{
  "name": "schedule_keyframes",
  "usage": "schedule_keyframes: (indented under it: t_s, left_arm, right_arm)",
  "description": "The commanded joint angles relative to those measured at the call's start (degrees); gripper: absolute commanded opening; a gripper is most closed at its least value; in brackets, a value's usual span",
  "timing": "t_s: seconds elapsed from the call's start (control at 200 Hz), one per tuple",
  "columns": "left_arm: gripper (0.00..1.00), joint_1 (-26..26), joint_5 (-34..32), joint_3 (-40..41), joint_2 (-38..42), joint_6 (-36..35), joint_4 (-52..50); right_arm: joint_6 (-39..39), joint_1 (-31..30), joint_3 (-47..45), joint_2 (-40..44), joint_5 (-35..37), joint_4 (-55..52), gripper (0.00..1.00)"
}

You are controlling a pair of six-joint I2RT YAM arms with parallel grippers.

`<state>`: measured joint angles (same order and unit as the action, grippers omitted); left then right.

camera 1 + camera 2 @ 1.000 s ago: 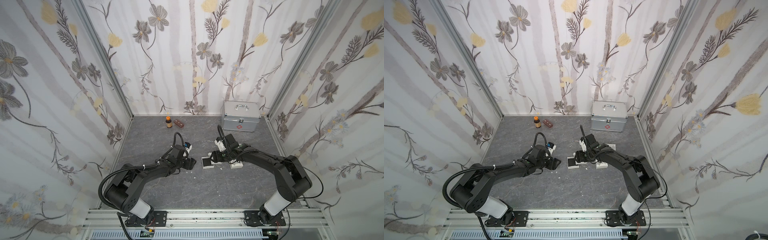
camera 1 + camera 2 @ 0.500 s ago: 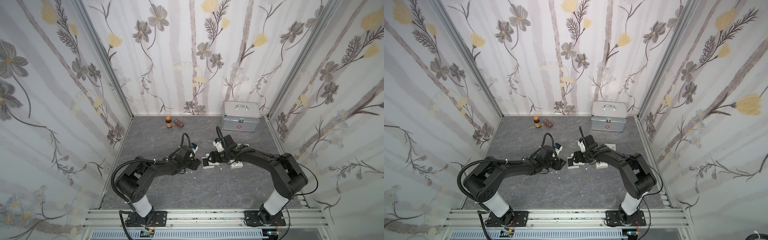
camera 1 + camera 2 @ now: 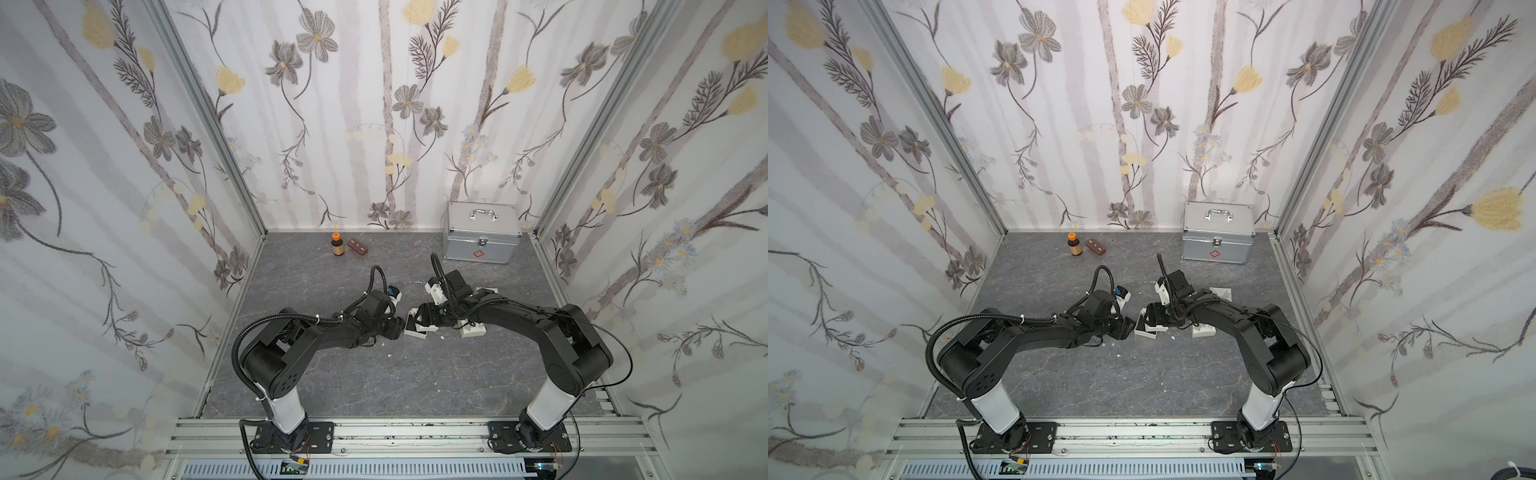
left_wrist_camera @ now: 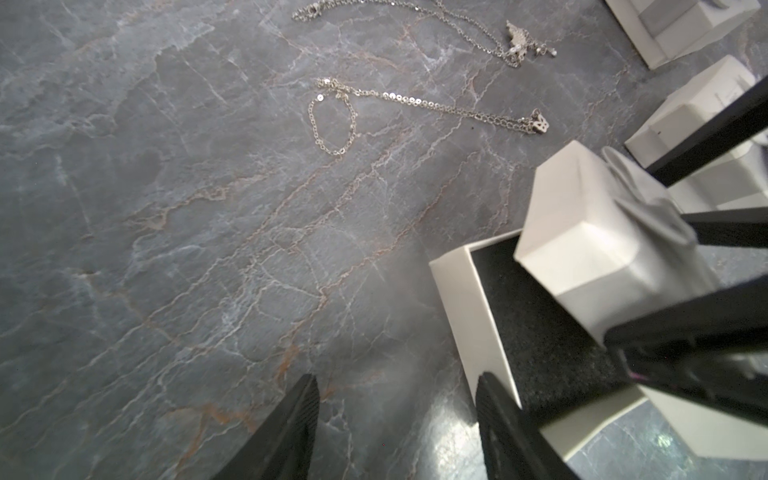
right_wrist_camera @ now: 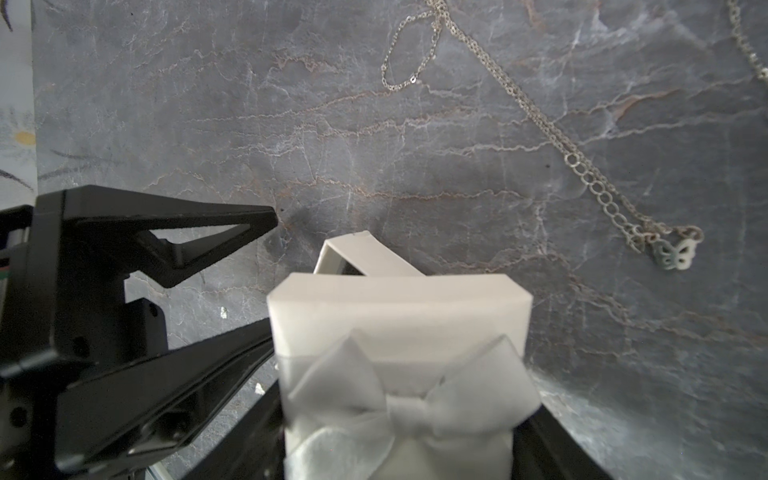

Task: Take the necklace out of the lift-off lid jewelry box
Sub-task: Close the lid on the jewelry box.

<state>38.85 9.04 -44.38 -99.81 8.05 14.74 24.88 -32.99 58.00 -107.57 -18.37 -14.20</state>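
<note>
Left arm (image 3: 332,328) reaches low toward the centre. The left gripper (image 4: 395,382) gapes, one finger beside the box (image 4: 469,299) rim. Right arm (image 3: 519,316) mirrors it, right gripper (image 3: 422,318) clamped on the tilted lid (image 5: 399,316) over the box. The necklace (image 4: 428,106) lies on the table (image 4: 166,208) beyond.

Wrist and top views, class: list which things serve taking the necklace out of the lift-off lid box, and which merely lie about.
Job: bow-topped white lid in the right gripper; open box base; open left gripper beside it; butterfly necklace and second pendant necklace, both outside the box.
Lying about: silver first-aid case; orange-capped brown bottle; small brown block; other white boxes.
</note>
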Motion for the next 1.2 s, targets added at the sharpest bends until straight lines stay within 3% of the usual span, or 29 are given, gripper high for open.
schedule_keyframes:
  t_s: [0.0,0.525,1.194]
  left_arm:
    - [0.62,0.5,-0.2,-0.1,0.3,1.2,1.4]
    - [0.61,2.2,0.1,1.3,1.8,2.1,1.8]
    - [0.6,2.7,0.1,1.4,1.4,2.8,2.7]
  right_arm:
    - [2.0,-0.1,-0.5,1.2,0.5,2.4,0.69]
    - [6.8,-0.3,-4.7,5.9,3.5,4.8,0.7]
    - [6.6,-1.0,-4.2,3.3,2.1,5.6,0.7]
